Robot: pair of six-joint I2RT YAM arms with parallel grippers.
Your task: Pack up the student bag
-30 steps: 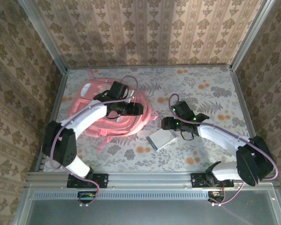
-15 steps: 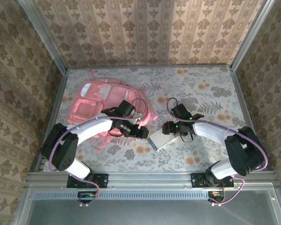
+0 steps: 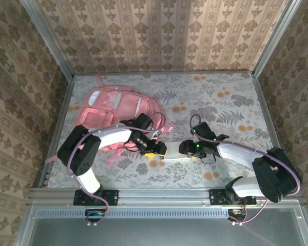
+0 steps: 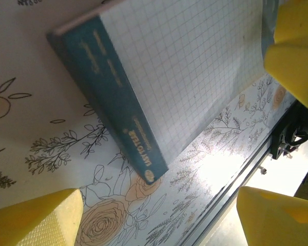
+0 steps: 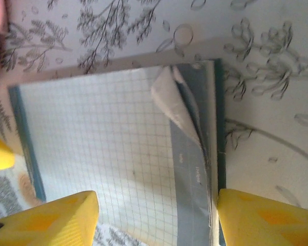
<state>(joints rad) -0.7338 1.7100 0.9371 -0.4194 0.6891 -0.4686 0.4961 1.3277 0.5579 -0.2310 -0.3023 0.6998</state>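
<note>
Left gripper [image 3: 153, 149] and right gripper [image 3: 187, 149], jaws apart on both, flank the teal-spined squared-paper notebook [image 3: 173, 156] lying unpacked near the worktop's [image 3: 220, 97] front edge, while the big pink fabric backpack [image 3: 110, 110] waits toward the far-left corner.

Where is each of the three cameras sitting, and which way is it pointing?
Top external: fixed above and behind the arm bases, looking down on the table, student bag and notebook; both arms show, with left gripper and right gripper.
Left wrist: on the left arm, facing down at the notebook's teal spine; its own yellow fingers at the bottom corners.
Right wrist: on the right arm, facing down at the notebook's gridded page; its own fingers below.
Shared: all three see the notebook on the floral table.
</note>
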